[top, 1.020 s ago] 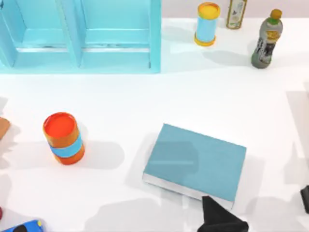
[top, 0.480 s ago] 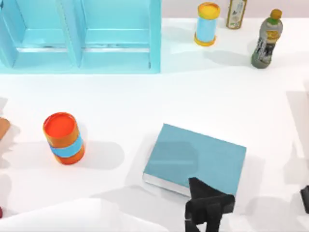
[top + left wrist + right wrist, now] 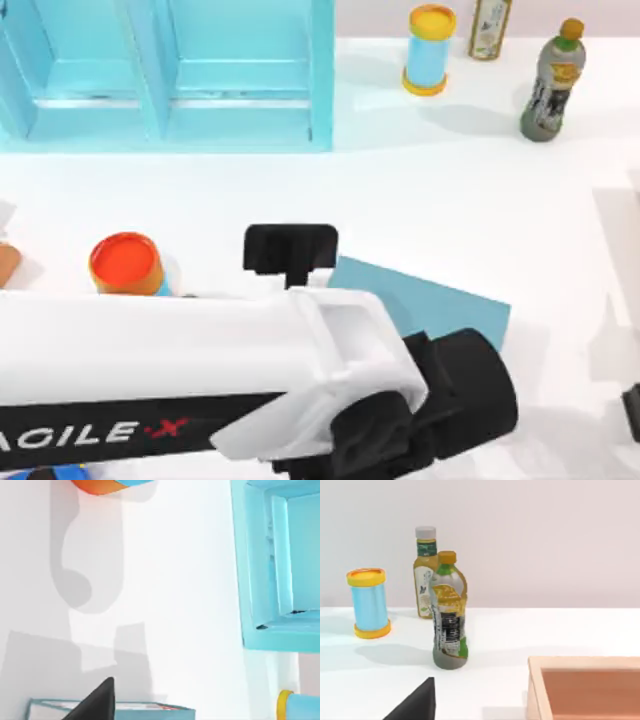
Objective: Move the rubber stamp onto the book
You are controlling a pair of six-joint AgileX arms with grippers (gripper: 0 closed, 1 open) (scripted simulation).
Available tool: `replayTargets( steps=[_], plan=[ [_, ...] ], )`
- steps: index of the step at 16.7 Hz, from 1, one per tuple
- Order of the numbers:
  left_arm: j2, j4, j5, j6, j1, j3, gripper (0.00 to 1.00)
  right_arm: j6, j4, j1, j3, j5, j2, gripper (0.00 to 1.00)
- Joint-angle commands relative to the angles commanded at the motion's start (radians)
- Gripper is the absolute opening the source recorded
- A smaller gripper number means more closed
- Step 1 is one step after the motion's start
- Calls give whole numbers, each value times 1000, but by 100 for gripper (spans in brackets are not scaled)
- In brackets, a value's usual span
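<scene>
1. Within the last second the left arm (image 3: 200, 370) has swung high across the surface (image 3: 450, 190), covering much of the book (image 3: 450, 305)
2. The left claw (image 3: 97, 704) hangs near the book's edge; I cannot tell whether it is spread or pinching
3. I cannot tell where the rubber stamp is, so placement is unconfirmed; the right claw (image 3: 632, 410) is parked at the right edge

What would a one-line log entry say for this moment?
left gripper: near book edge | left arm: across book | right gripper: parked, table right

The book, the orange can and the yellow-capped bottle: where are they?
book (image 3: 440, 305): top view, bare teal cover.
orange can (image 3: 125, 263): top view, orange lid.
yellow-capped bottle (image 3: 552, 85): top view, label.
</scene>
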Motion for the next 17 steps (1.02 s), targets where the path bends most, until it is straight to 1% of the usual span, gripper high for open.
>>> replayTargets(
  steps=[5, 11, 14, 17],
  plan=[
    [-391, 271, 200, 717, 304, -235, 100, 0, 0, 0, 0, 0, 0, 100],
    [-900, 586, 481, 1609, 673, -552, 100, 0, 0, 0, 0, 0, 0, 100],
    [-1142, 722, 624, 2006, 838, -711, 100, 0, 0, 0, 0, 0, 0, 100],
    [-1357, 833, 757, 2344, 981, -862, 100, 0, 0, 0, 0, 0, 0, 100]
  ],
)
